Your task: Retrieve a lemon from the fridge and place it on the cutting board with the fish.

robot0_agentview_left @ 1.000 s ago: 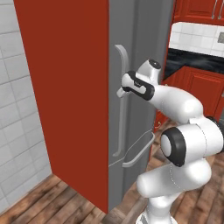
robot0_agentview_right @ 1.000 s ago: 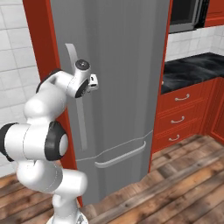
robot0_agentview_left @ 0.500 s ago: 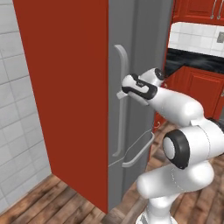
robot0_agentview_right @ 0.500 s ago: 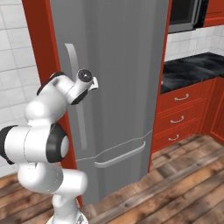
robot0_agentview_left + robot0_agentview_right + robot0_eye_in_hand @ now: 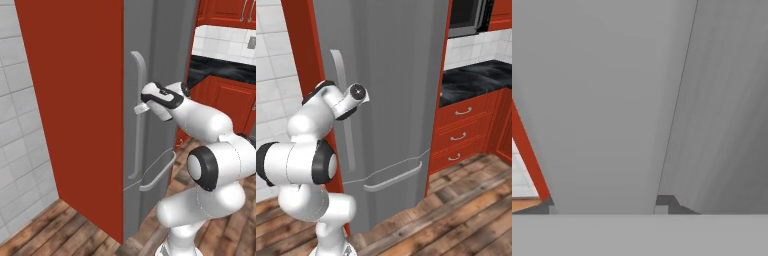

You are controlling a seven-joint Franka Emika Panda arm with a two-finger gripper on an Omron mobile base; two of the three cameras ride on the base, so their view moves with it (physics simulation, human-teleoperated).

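Note:
The tall grey fridge (image 5: 165, 55) (image 5: 396, 75) stands with its door closed. My gripper (image 5: 141, 107) (image 5: 602, 206) is at the long pale vertical handle (image 5: 141, 67) (image 5: 339, 70) of the upper door, about halfway down it, shut on the bar. In the hand view the handle (image 5: 602, 100) runs up between my two dark fingertips (image 5: 664, 201), very close to the camera. In the right base view my own hand covers the fingers. The lemon is hidden behind the closed door. The cutting board and the fish are out of view.
A red panel (image 5: 75, 100) flanks the fridge on the left, beside a white tiled wall. Below the door is a drawer with a horizontal bar handle (image 5: 159, 172) (image 5: 393, 176). Red drawers (image 5: 463, 132) under a black counter (image 5: 476, 80) stand to the right. The floor is wooden.
The hand has turned and tilted at the vertical door handle and its fingers have closed on the bar. The fridge door has not moved.

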